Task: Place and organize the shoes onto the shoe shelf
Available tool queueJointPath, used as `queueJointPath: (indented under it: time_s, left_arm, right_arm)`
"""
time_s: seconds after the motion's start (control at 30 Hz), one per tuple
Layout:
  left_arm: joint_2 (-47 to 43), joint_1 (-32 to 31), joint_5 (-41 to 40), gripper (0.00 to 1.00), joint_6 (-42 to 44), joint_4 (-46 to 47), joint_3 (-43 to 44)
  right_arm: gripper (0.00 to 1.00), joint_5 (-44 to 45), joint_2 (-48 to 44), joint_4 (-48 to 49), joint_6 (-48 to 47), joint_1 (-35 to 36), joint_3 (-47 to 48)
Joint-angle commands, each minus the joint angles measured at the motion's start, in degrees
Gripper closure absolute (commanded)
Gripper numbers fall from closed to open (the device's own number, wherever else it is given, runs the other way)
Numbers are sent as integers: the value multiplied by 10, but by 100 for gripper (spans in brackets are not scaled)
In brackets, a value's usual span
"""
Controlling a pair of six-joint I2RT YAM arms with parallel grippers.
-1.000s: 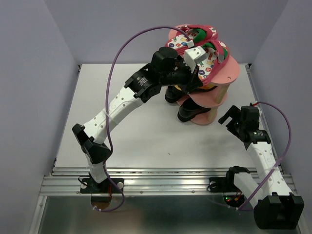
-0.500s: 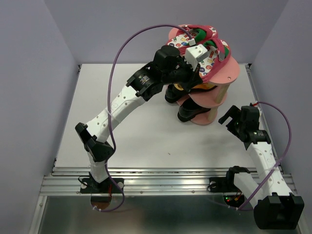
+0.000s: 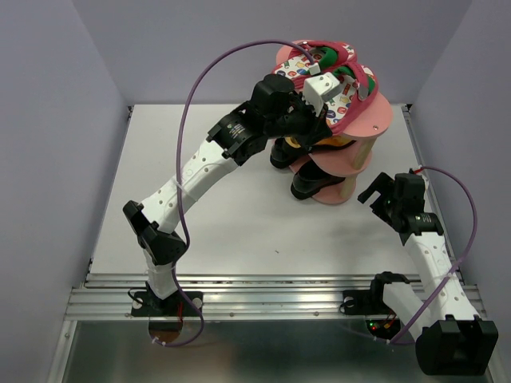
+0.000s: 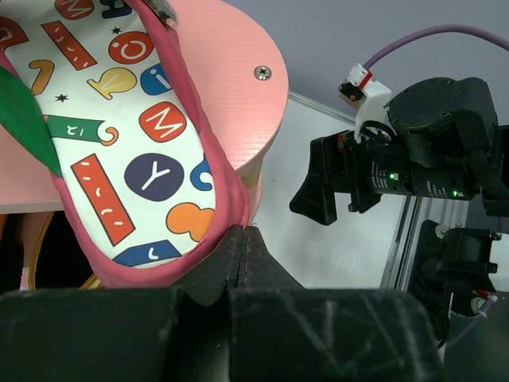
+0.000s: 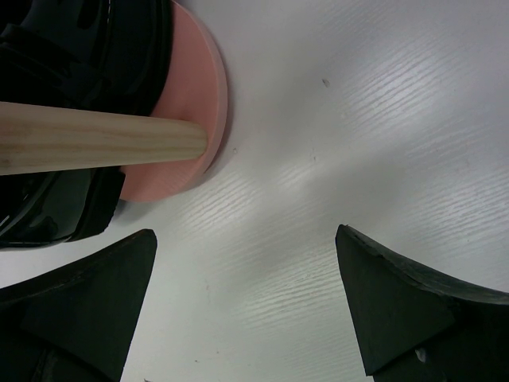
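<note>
**Up at the top board: one claw shut at a flip-flop's heel, the other gaping by the foot**

Up at the shelf's top tier, the left gripper (image 4: 242, 239) has its two fingers pressed tight together with a flip-flop's rim pinched between them. The tips sit right at the pink heel rim of the nearer flip-flop (image 4: 151, 171), whose lettered footbed runs off toward 11 o'clock in the wrist view.

That sandal lies flat on the top board of the shoe shelf (image 3: 382, 116), side by side with a second flip-flop (image 3: 323, 54). That makes two flip-flops up there, both with the footbed up.

From above I count three pink boards stacked on round posts, and the shelf stands at about 1 o'clock on the white table (image 3: 239, 215). Below the top board two black shoes show. The upper black loafer (image 3: 281, 155) pokes out at the shelf's 9 o'clock side, and the lower black loafer (image 3: 310, 185) sits under it near the foot. Which board carries the upper one I cannot tell. Only a sliver of gold shoe (image 3: 298, 144) peeps out between them, too little to count.

Down at 4 o'clock from the shelf's foot, the right gripper (image 5: 245, 239) hangs low over the table with its fingers spread wide and nothing held. The bottom board and a wooden post (image 5: 95, 139) sit at its 10 o'clock.
</note>
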Motion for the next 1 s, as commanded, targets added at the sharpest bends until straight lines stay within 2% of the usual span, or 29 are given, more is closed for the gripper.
queueJointPath:
  time_s: [0.0, 0.53, 0.8, 0.97]
  left_arm:
    - [10, 6, -36, 100, 9, 8, 13]
    - [-1, 6, -117, 100, 3, 15, 4]
    - [-43, 6, -21, 100, 14, 52, -48]
    - [-63, 6, -6, 100, 16, 76, -85]
  right_arm:
    - [0, -2, 0, 28, -9, -1, 0]
    - [0, -2, -5, 27, -9, -1, 0]
    - [0, -1, -7, 24, -7, -1, 1]
    - [0, 0, -6, 24, -7, -1, 1]
